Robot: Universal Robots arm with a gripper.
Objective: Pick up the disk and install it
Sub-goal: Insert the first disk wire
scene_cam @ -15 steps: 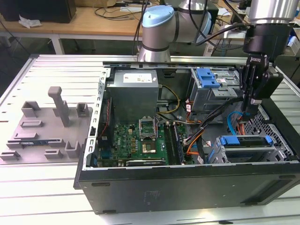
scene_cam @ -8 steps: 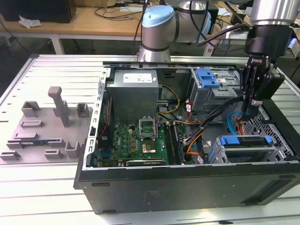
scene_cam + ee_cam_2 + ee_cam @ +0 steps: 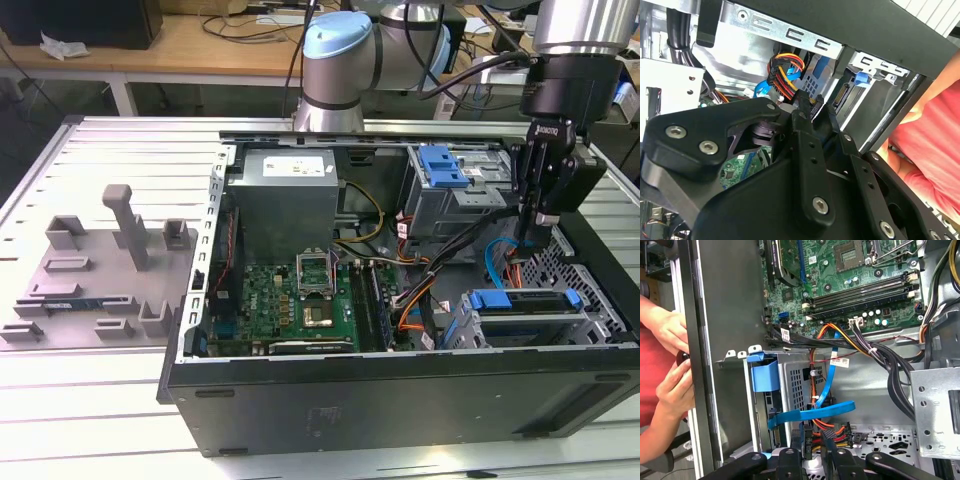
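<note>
The disk [image 3: 522, 300], a silver drive in a bright blue bracket, sits in the drive cage at the case's front corner on the exterior view's right. Its blue bracket [image 3: 765, 374] also shows in the first wrist view, at the cage's edge. My gripper [image 3: 528, 238] hangs inside the case just above and behind the disk. In both wrist views its fingers [image 3: 827, 442] are closed on a black cable connector [image 3: 810, 437] with red, yellow and orange wires [image 3: 785, 67]. The connector is held near the disk's rear end, and contact with the disk is hidden.
The open computer case [image 3: 400, 390] lies on a slatted table. Inside are the motherboard [image 3: 300, 295], a grey power supply [image 3: 285, 195], a second cage with a blue clip [image 3: 443, 165] and black cable bundles [image 3: 890, 365]. A person's hands [image 3: 670, 330] are beyond the case wall. Grey fixtures [image 3: 120, 250] stand on the exterior view's left.
</note>
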